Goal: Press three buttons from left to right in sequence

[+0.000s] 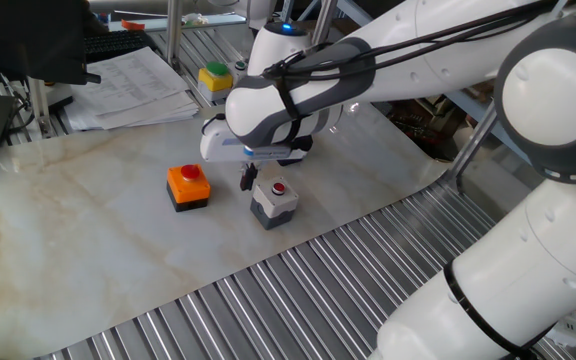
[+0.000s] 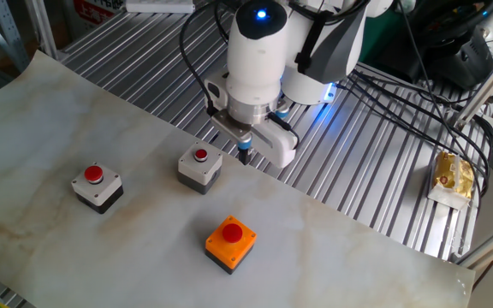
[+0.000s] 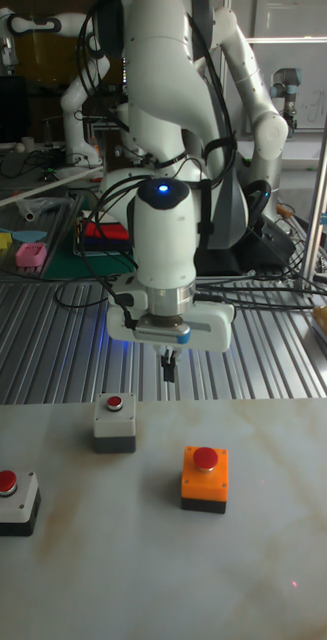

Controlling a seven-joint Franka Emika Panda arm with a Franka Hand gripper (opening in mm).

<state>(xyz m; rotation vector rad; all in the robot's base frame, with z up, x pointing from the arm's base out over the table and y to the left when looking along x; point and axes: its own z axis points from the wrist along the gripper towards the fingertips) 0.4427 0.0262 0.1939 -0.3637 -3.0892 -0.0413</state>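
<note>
Three push-button boxes with red buttons stand on the marble tabletop point(image 2: 75, 111). The white-topped box point(image 2: 97, 187) point(image 3: 10, 502) is hidden behind the arm in one fixed view. The grey box point(image 1: 274, 201) point(image 2: 200, 168) point(image 3: 114, 422) stands in the middle. The orange box point(image 1: 188, 186) point(image 2: 230, 243) point(image 3: 204, 478) is on a black base. My gripper point(image 1: 249, 180) point(image 2: 245, 154) point(image 3: 168, 368) hangs pointing down, above the table between the grey and orange boxes and just beside the grey one. It touches neither. Its dark fingertips are together with nothing between them.
A yellow box with a green button point(image 1: 215, 80) and a stack of papers point(image 1: 133, 85) lie at the back. Metal rollers point(image 1: 268, 290) border the marble sheet. A yellow packet point(image 2: 454, 175) rests on the rollers to the side.
</note>
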